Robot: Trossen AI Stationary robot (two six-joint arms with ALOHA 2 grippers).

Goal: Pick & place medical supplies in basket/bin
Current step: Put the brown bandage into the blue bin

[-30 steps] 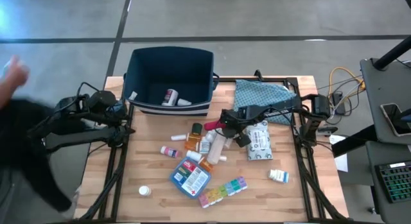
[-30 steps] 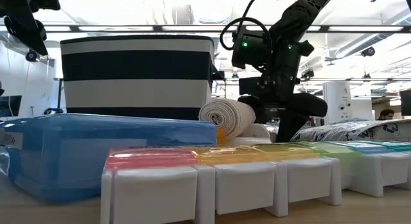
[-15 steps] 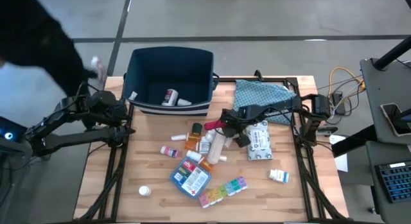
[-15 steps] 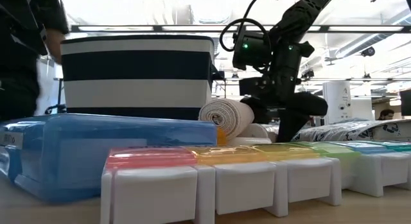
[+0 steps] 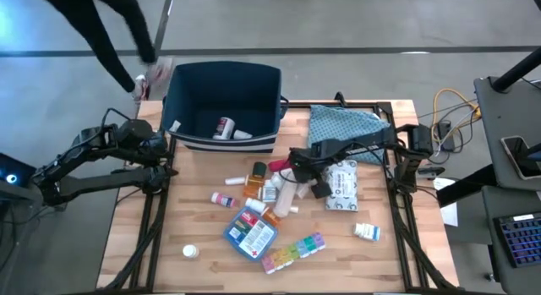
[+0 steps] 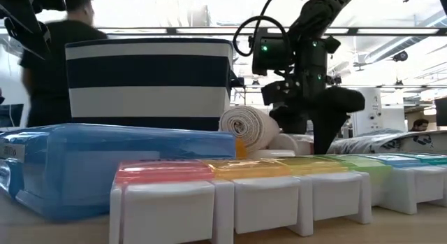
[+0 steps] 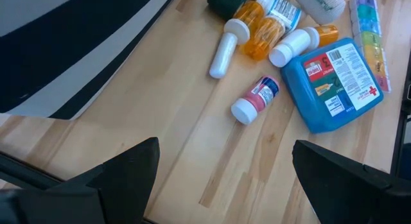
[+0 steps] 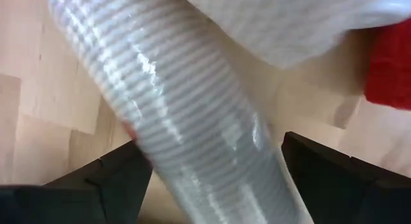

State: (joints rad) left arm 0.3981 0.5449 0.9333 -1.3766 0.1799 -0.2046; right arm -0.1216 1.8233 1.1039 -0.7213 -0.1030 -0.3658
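Right pincer (image 5: 297, 178) sits low over the supplies pile at mid-table, fingers spread around a ribbed white tube (image 8: 186, 128), apparently not yet clamped. Bin (image 5: 224, 79) stands at far edge; left pincer (image 5: 162, 147) waits agape, empty, at table's left edge.

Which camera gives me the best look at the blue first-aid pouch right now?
The left wrist view: the blue first-aid pouch shows its whole label, unobstructed. The high view shows it whole but small. The low view sees only its side edge. The right wrist view misses it.

Blurred person (image 5: 118, 29) cut off; bandage roll (image 6: 250, 126) half-hidden
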